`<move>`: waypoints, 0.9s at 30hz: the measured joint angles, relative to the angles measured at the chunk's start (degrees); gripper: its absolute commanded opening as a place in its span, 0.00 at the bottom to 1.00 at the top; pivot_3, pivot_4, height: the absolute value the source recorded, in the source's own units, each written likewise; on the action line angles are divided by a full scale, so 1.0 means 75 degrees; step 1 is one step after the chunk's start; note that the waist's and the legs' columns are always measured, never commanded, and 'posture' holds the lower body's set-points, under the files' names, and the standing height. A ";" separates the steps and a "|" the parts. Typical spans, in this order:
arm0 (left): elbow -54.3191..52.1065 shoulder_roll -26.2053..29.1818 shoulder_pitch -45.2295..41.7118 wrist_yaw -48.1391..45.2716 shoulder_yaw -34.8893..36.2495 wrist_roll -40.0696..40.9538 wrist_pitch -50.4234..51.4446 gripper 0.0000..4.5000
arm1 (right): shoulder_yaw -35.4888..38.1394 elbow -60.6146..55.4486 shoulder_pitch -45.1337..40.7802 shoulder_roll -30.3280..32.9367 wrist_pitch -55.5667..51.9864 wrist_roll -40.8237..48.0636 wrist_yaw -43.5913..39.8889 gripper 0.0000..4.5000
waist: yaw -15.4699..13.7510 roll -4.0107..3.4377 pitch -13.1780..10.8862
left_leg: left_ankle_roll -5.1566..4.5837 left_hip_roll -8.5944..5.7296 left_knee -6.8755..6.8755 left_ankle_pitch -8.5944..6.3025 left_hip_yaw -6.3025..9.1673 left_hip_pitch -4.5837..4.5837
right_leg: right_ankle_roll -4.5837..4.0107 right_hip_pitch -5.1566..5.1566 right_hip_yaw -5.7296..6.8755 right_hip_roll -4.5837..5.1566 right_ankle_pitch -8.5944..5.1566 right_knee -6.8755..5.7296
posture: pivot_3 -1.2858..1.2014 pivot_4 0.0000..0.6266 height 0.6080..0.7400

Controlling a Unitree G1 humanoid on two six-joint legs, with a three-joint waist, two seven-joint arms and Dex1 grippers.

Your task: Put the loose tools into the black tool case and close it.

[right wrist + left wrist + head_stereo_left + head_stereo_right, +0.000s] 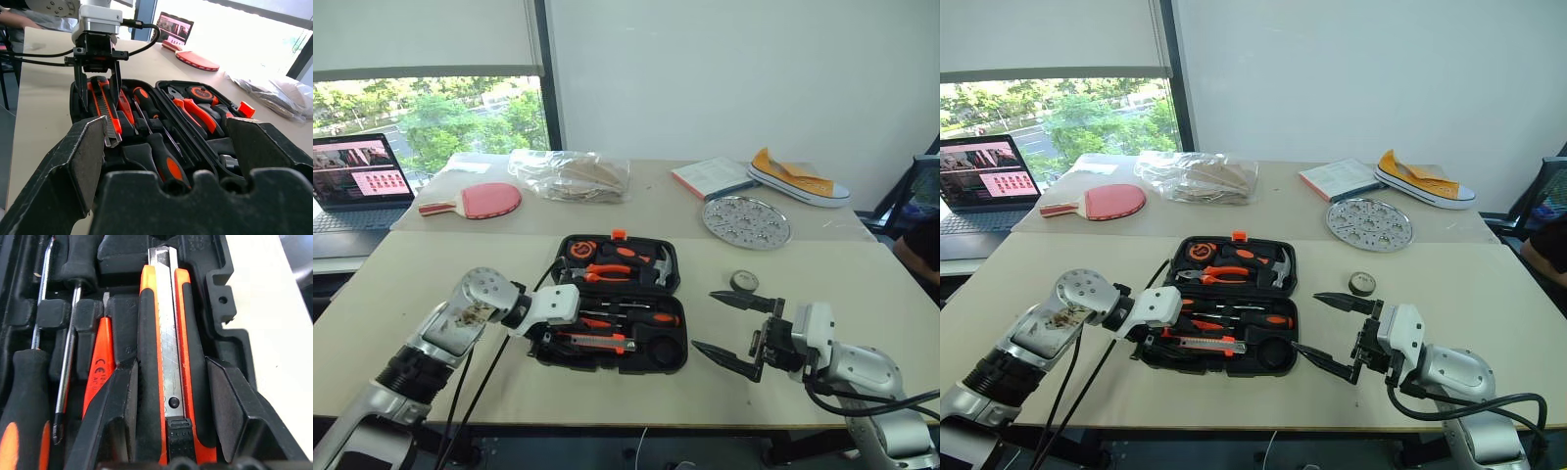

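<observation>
The black tool case [675, 358] lies open mid-table, with pliers and a hammer in its far half. Orange-and-black screwdrivers [638, 318] lie in the near half. The utility knife [166, 357] lies in the slot nearest the front edge. My left gripper [546, 338] reaches down from the case's left end and is shut on the utility knife [105, 110], one finger on each side of the handle. The small round roll of black tape lies on the table right of the case. My right gripper [705, 320] hovers open and level just right of the case, nothing between its fingers [83, 166].
At the table's back stand a laptop [357, 176], a red paddle [484, 201], a plastic bag [573, 176], a booklet [715, 176], a yellow shoe [798, 178] and a perforated metal disc [746, 222]. Black cables hang from my left arm over the table's front edge.
</observation>
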State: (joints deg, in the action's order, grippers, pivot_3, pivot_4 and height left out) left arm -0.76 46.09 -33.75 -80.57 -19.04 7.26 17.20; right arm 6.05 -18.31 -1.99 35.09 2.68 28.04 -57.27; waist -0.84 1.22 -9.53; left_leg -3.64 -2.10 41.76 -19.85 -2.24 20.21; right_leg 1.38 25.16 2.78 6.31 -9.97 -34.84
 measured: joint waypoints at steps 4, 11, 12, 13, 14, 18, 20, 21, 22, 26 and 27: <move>-0.0110 -0.0080 0.0024 0.0091 0.0015 -0.0021 0.0288 0.36 | -0.0010 0.0005 -0.0011 -0.0001 0.0000 -0.0041 0.0000 1.00 | -0.0035 -0.0001 0.0001 | 0.0000 -0.0008 0.0001 0.0000 0.0001 0.0000 | 0.0004 -0.0004 0.0000 0.0007 0.0000 0.0001 | 0.52 0.24 1.00; -0.0198 -0.0294 0.0019 0.0159 -0.0009 -0.0070 0.0530 0.36 | -0.0096 0.0104 -0.0131 -0.0054 0.0002 -0.0115 -0.0001 1.00 | -0.0094 -0.0004 0.0002 | -0.0001 -0.0016 0.0011 0.0000 0.0003 -0.0002 | 0.0009 -0.0011 -0.0002 0.0014 0.0000 -0.0001 | 0.52 0.24 1.00; -0.0213 -0.0342 0.0010 0.0170 -0.0024 -0.0085 0.0552 0.36 | -0.0096 0.0119 -0.0165 -0.0064 0.0003 -0.0119 -0.0001 1.00 | -0.0109 -0.0004 0.0002 | -0.0002 -0.0018 0.0013 0.0000 0.0005 -0.0002 | 0.0011 -0.0013 -0.0003 0.0014 0.0001 -0.0001 | 0.52 0.24 1.00; -0.0229 -0.0372 0.0004 0.0180 -0.0035 -0.0089 0.0561 0.36 | -0.0098 0.0119 -0.0167 -0.0081 0.0005 -0.0121 -0.0001 1.00 | -0.0124 -0.0004 0.0003 | -0.0003 -0.0018 0.0013 -0.0001 0.0006 -0.0002 | 0.0012 -0.0014 -0.0003 0.0014 0.0000 0.0000 | 0.52 0.24 1.00; -0.0240 -0.0405 -0.0002 0.0181 -0.0048 -0.0098 0.0561 0.36 | -0.0101 0.0122 -0.0167 -0.0101 0.0005 -0.0126 -0.0002 1.00 | -0.0138 -0.0004 0.0003 | -0.0004 -0.0019 0.0013 -0.0002 0.0006 -0.0002 | 0.0013 -0.0014 -0.0004 0.0014 0.0000 0.0000 | 0.52 0.24 1.00; -0.0356 -0.0510 -0.0027 0.0181 -0.0118 -0.0175 0.0593 0.47 | -0.0114 0.0140 -0.0167 -0.0127 0.0008 -0.0150 -0.0006 1.00 | -0.0177 -0.0005 0.0003 | -0.0008 -0.0023 0.0012 -0.0004 0.0007 -0.0001 | 0.0016 -0.0014 -0.0006 0.0014 -0.0001 0.0003 | 0.52 0.24 1.00; -0.0415 -0.0521 -0.0030 0.0201 -0.0133 -0.0198 0.0596 0.61 | -0.0114 0.0179 -0.0167 -0.0134 0.0016 -0.0178 -0.0007 1.00 | -0.0176 -0.0005 0.0003 | -0.0010 -0.0024 0.0012 -0.0005 0.0007 -0.0001 | 0.0020 -0.0014 -0.0008 0.0014 -0.0003 0.0005 | 0.52 0.24 1.00; -0.0427 -0.0564 -0.0030 0.0262 -0.0107 -0.0189 0.0560 0.71 | -0.0116 0.0219 -0.0168 -0.0140 0.0018 -0.0193 -0.0007 1.00 | -0.0179 -0.0005 0.0003 | -0.0010 -0.0025 0.0012 -0.0005 0.0007 -0.0001 | 0.0021 -0.0014 -0.0009 0.0015 -0.0003 0.0005 | 0.52 0.24 1.00; -0.0432 -0.0618 -0.0030 0.0312 -0.0074 -0.0172 0.0558 0.77 | -0.0117 0.0223 -0.0168 -0.0154 0.0020 -0.0201 -0.0007 1.00 | -0.0179 -0.0005 0.0003 | -0.0010 -0.0025 0.0012 -0.0005 0.0008 -0.0001 | 0.0021 -0.0013 -0.0009 0.0015 -0.0003 0.0005 | 0.52 0.24 1.00; -0.0372 -0.0982 -0.0001 0.0371 0.0244 0.0303 0.0424 0.95 | -0.0121 0.0247 -0.0168 -0.0203 0.0065 -0.0265 -0.0009 1.00 | -0.0144 -0.0005 0.0003 | -0.0009 -0.0021 0.0012 -0.0005 0.0007 0.0003 | 0.0021 -0.0003 -0.0012 0.0012 -0.0003 0.0002 | 0.52 0.24 1.00; -0.0378 -0.1056 -0.0001 0.0341 0.0448 0.0601 0.0363 0.95 | -0.0127 0.0254 -0.0169 -0.0214 0.0067 -0.0265 -0.0011 1.00 | -0.0115 -0.0005 0.0003 | -0.0009 -0.0018 0.0012 -0.0005 0.0007 0.0003 | 0.0021 -0.0002 -0.0011 0.0011 -0.0003 0.0002 | 0.52 0.24 1.00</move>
State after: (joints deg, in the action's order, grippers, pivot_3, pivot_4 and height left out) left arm -3.60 38.17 -33.76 -78.00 -15.68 11.77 19.93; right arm 5.09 -16.41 -3.26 33.49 3.19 26.05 -57.35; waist -1.71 1.19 -9.51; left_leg -3.71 -2.23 41.84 -19.88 -2.18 20.23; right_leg 1.54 25.15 2.70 6.39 -10.00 -34.83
